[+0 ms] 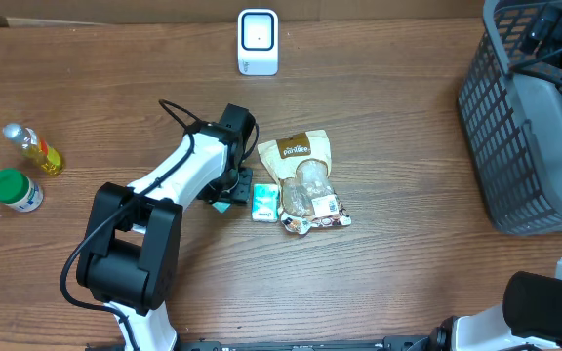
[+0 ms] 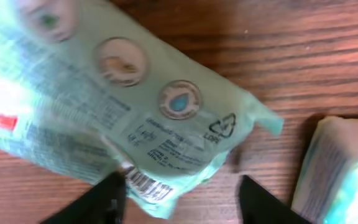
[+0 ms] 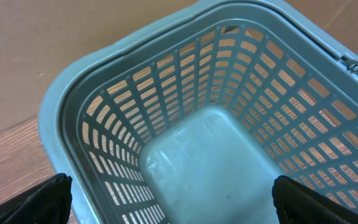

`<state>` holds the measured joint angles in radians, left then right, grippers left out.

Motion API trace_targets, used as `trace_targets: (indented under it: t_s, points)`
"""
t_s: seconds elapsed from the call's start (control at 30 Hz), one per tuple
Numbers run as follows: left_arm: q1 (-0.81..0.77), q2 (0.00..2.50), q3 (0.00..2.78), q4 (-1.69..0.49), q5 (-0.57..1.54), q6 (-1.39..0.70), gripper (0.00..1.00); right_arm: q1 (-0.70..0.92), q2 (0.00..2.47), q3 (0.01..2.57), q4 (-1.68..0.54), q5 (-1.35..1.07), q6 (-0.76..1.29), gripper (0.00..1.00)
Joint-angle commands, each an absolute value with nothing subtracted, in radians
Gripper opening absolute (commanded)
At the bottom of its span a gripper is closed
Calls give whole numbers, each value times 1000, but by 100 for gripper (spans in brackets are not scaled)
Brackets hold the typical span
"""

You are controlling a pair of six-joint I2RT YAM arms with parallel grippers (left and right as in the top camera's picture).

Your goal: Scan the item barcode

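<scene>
The left gripper (image 2: 182, 186) is seen low over the table (image 1: 398, 283) with its jaws set apart, bare wood showing between the two dark fingers (image 2: 107, 198). Nothing is gripped. A green pack (image 2: 104, 106) is laid flat on the wood just beyond the fingertips, and its barcode (image 2: 148, 185) is turned up at the corner nearest the left-hand finger. From overhead only a teal edge of this pack is seen under the gripper. Just beside it, a white and green pack (image 1: 264, 202) is laid, and a snack bag (image 1: 305, 175) is found touching that one on its far side. A white scanner (image 1: 258, 41) is stood at the far edge of the table, well apart from the packs. A small bottle (image 1: 35, 148) of yellow liquid and a green-lidded jar (image 1: 15, 189) are placed near the table's left end. The right gripper (image 3: 169, 190) is held over a grey basket (image 3: 61, 106) at the right end, its jaws spread wide and nothing between them.
</scene>
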<state>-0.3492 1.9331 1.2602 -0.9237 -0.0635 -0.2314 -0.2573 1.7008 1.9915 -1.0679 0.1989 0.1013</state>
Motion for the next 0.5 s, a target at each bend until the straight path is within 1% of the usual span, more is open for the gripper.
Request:
trace_targets:
  t_s: [0.0, 0.2, 0.3, 0.4, 0.47]
  points:
    - [-347, 1891, 1297, -928, -59, -228, 65, -258, 1691, 2009, -1064, 209, 105, 100]
    - [-347, 1887, 1296, -918, -59, -228, 55, -258, 1691, 2009, -1064, 208, 105, 100]
    - [-347, 1887, 1297, -901, -59, -228, 52, -258, 1691, 2009, -1064, 209, 105, 100]
    - [-347, 1887, 1296, -893, -59, -228, 45, -258, 1691, 2009, -1064, 209, 105, 100]
    - [-347, 1887, 1296, -892, -63, -228, 37, -258, 1691, 2009, -1064, 209, 105, 100]
